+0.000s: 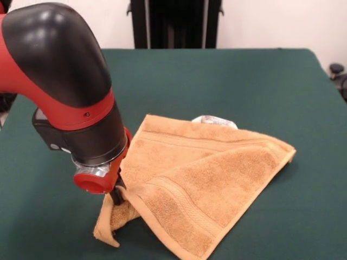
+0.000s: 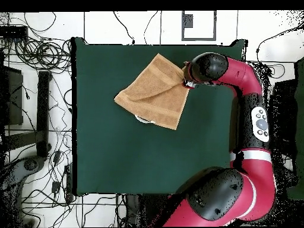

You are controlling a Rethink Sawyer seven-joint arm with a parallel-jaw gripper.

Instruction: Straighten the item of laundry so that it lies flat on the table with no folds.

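The item of laundry [image 1: 203, 176] is a golden-tan towel lying folded over itself on the green table [image 1: 227, 76], with band stripes along its hems and a white tag [image 1: 214, 120] peeking out at its far edge. My gripper [image 1: 117, 194] is at the towel's left corner, shut on a bunched fold that it holds slightly off the cloth; a loose flap hangs below it. In the overhead view the towel [image 2: 151, 92] lies near the table's [image 2: 130, 154] top edge, and the gripper [image 2: 185, 82] sits at its right corner, mostly hidden under the arm's wrist.
The arm's bulky red and black wrist [image 1: 65, 81] covers the table's left part in the front view. A black stand [image 1: 174, 23] rises behind the table. Cables and equipment [image 2: 35, 119] lie on the floor beside the table in the overhead view.
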